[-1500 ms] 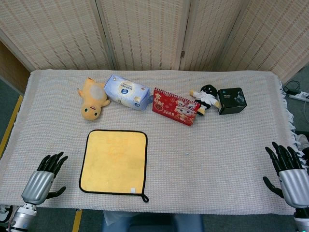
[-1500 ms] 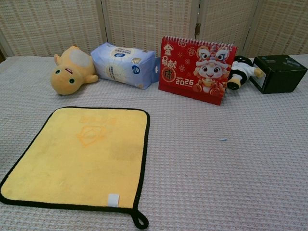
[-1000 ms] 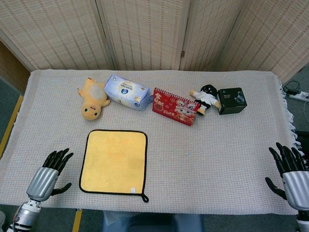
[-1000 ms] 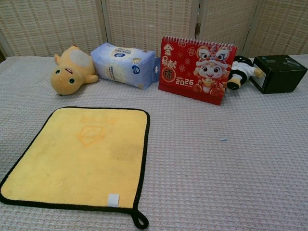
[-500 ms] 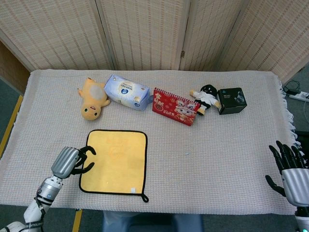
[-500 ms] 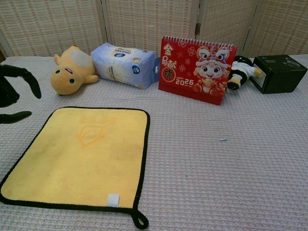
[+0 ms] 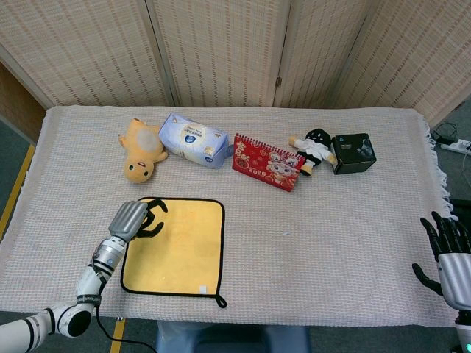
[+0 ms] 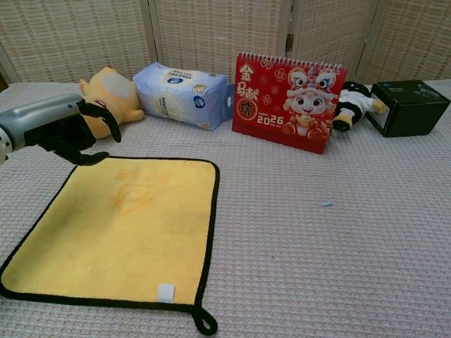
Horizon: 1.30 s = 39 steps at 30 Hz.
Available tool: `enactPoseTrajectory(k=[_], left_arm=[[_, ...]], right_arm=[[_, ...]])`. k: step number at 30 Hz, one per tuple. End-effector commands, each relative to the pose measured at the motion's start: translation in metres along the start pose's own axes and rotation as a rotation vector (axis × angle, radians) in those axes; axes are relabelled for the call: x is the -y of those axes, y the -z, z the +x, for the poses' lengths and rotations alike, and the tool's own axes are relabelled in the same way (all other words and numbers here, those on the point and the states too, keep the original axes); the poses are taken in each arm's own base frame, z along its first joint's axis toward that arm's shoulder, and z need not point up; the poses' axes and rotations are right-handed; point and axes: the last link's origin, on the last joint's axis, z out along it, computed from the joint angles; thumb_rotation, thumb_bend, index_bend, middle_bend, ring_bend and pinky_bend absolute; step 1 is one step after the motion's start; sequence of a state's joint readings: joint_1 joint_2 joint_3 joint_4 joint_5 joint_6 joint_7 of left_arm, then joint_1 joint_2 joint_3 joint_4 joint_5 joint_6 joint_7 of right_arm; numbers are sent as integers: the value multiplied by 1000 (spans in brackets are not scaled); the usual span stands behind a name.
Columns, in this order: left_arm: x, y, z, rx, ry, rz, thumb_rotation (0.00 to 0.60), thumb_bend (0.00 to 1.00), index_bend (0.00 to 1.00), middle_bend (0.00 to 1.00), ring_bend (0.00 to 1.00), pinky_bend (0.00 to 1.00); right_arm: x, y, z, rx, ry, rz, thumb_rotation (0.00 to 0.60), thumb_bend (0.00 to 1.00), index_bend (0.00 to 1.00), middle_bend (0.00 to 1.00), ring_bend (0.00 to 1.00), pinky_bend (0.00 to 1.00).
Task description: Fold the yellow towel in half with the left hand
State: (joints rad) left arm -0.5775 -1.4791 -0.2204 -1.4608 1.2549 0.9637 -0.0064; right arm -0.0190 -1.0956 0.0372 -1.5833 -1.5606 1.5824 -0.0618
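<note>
The yellow towel (image 7: pixel 176 244) (image 8: pixel 113 229) with black trim lies flat and unfolded on the table, a loop at its near right corner. My left hand (image 7: pixel 136 218) (image 8: pixel 67 130) hovers over the towel's far left corner, fingers curled downward with a gap between them, holding nothing. Its fingertips do not touch the cloth. My right hand (image 7: pixel 450 254) shows at the head view's lower right edge, fingers spread, beyond the table's right edge, holding nothing.
Along the back stand a yellow plush toy (image 7: pixel 140 152) (image 8: pixel 102 102), a blue tissue pack (image 7: pixel 193 140) (image 8: pixel 183 95), a red desk calendar (image 7: pixel 266 162) (image 8: pixel 289 102), a small panda doll (image 7: pixel 312 149) (image 8: pixel 352 105) and a black box (image 7: pixel 353 152) (image 8: pixel 409 107). A woven cloth (image 7: pixel 331 243) covers the table.
My left hand has moved from the table's near left edge inward and forward to the towel's far left corner, its fingers curling. The right hand has shifted slightly. The towel has not moved.
</note>
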Motion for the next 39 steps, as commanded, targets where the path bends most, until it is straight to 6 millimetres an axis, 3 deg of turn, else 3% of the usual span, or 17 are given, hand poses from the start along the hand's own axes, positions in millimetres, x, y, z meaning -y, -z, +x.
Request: enactPoseTrajectory(k=[1, 7, 19, 25, 32, 39], left_arm=[[1, -20, -5, 14, -16, 37, 600, 434, 417, 1000, 1000, 1000], [10, -41, -16, 60, -28, 98, 600, 431, 360, 1000, 1000, 1000], [13, -79, -30, 58, -26, 134, 600, 358, 413, 1000, 1000, 1000], [18, -86, -32, 69, -36, 146, 600, 360, 428, 1000, 1000, 1000], [21, -100, -34, 89, -32, 155, 600, 459, 444, 1000, 1000, 1000], [19, -108, -37, 110, -36, 156, 600, 485, 447, 1000, 1000, 1000]], right_arm=[[-2, 0, 0, 1, -1, -8, 600, 325, 0, 0, 0, 0], [-8, 0, 1, 1, -4, -32, 600, 325, 0, 0, 0, 0], [-15, -2, 2, 5, -14, -59, 600, 326, 0, 0, 0, 0], [-18, -2, 1, 11, -15, -69, 600, 325, 0, 0, 0, 0], [-23, -2, 1, 12, -14, -93, 600, 325, 0, 0, 0, 0], [-26, 0, 1, 15, -16, -104, 600, 326, 0, 0, 0, 0]])
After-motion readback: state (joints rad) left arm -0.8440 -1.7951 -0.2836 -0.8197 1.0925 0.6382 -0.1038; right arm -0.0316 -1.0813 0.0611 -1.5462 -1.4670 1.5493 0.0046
